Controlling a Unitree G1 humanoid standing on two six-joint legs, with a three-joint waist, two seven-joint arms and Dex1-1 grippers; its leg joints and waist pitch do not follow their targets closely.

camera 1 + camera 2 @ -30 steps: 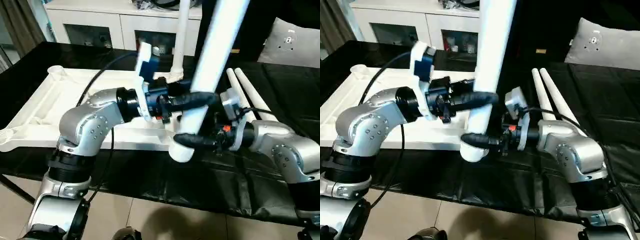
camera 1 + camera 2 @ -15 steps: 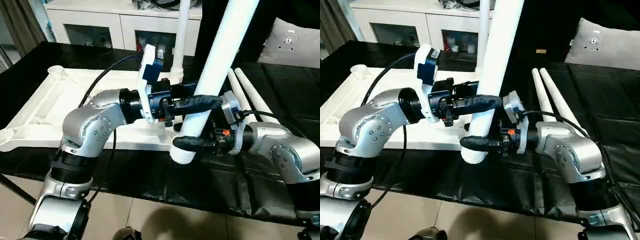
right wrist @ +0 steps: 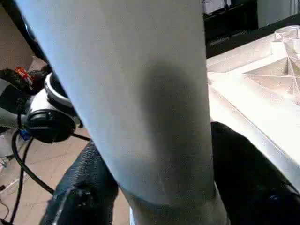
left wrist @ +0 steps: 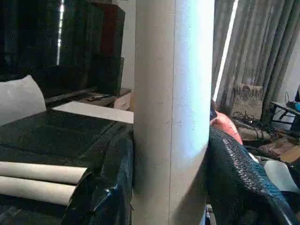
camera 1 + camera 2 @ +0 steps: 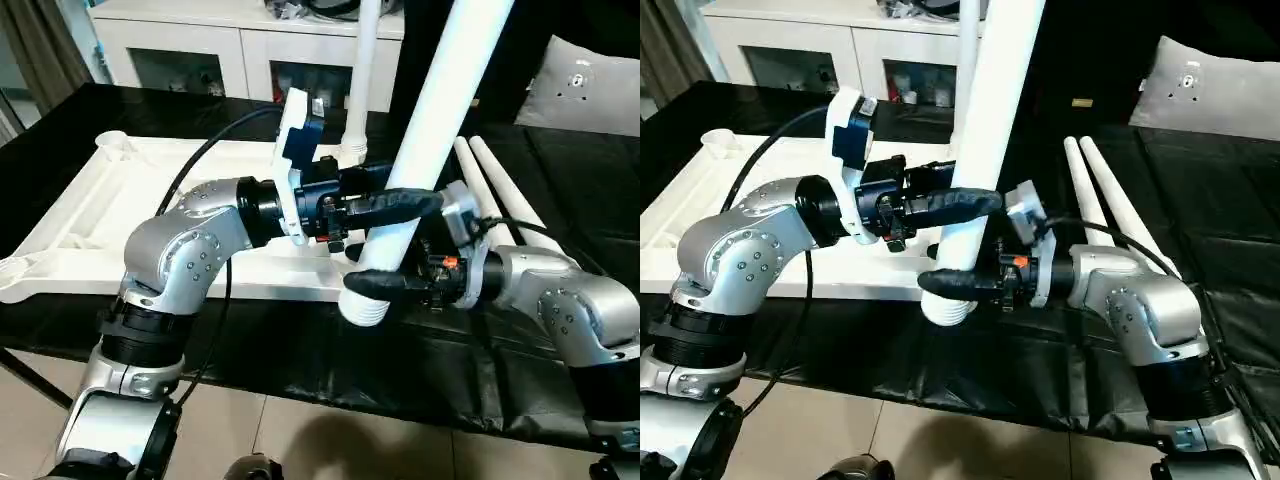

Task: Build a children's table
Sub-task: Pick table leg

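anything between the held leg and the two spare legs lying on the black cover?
Yes: the right tool's wrist and silver forearm sit between the held leg and the two spare legs, per the left eye view.

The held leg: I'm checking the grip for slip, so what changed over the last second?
The leg barely moved, its top and its threaded end staying in about the same place. Both the left gripper and the right gripper stayed clamped on it, the left above the right. The two spare legs and the already mounted leg stayed put.

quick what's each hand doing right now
left hand: closed on the white table leg.
right hand: around the same leg near its threaded end; grip cannot be told.
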